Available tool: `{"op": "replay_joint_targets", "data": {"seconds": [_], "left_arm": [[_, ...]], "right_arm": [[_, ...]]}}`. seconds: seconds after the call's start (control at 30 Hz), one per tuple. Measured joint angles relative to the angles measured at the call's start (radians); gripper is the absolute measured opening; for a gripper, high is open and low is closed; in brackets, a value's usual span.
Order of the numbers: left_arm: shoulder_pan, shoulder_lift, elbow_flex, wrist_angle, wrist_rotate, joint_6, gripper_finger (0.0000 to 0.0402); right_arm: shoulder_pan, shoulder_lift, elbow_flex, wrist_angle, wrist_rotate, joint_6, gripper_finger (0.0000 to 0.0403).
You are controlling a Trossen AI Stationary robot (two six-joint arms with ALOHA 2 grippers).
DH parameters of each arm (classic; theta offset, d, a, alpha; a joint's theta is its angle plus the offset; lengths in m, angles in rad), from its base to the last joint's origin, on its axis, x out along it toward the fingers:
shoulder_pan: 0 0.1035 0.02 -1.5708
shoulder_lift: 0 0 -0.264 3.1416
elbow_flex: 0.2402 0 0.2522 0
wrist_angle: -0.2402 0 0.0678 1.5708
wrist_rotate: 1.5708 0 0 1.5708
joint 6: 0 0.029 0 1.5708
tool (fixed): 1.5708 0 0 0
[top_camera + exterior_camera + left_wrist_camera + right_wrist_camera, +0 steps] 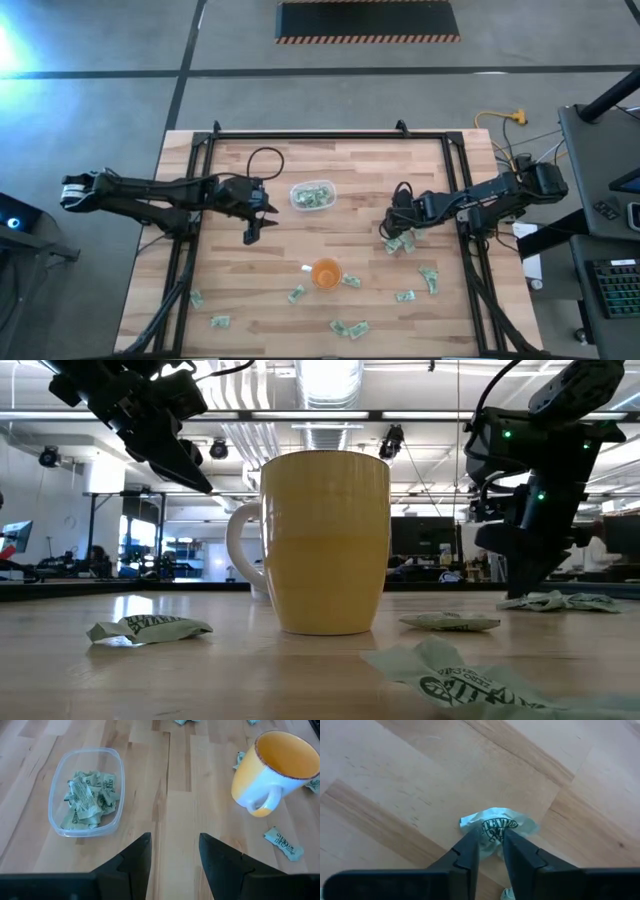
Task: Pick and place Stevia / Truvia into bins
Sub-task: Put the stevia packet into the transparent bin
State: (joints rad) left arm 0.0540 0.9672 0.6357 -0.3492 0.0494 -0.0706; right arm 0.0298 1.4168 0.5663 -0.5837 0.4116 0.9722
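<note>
High view: the right gripper (392, 233) pinches a sachet (496, 827) on the table (370, 170), right of the tub (313, 195); the left gripper (251, 232) hovers spread, left of the tub.

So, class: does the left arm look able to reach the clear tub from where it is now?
Probably yes. The left gripper hangs open just beside the tub, with only bare table between them.

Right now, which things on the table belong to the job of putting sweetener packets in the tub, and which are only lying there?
Belong to the job:
- loose packets on the wood
- packet between the right hand fingers
- clear tub, already holding packets
- left hand, open, above the table

Only lying there:
- orange cup
</note>
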Motion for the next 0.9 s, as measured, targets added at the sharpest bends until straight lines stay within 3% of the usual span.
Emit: {"op": "replay_joint_targets", "data": {"seconds": [0.23,0.53,0.67,0.9], "left_arm": [[0.0,0.0,0.0,0.0,0.0,0.0,0.0148],[0.0,0.0,-0.001,0.0,0.0,0.002,0.0148],[0.0,0.0,-0.001,0.0,0.0,0.004,0.0148],[0.0,0.009,-0.001,0.0,-0.001,0.005,0.0148]], "right_arm": [[0.0,-0.001,0.02,0.004,0.003,-0.064,0.0044],[0.008,-0.002,0.121,0.091,0.03,-0.235,0.0038],[0.017,-0.002,0.135,0.284,0.08,-0.411,0.0038],[0.018,0.013,0.135,0.791,0.086,-0.783,0.0038]]}}
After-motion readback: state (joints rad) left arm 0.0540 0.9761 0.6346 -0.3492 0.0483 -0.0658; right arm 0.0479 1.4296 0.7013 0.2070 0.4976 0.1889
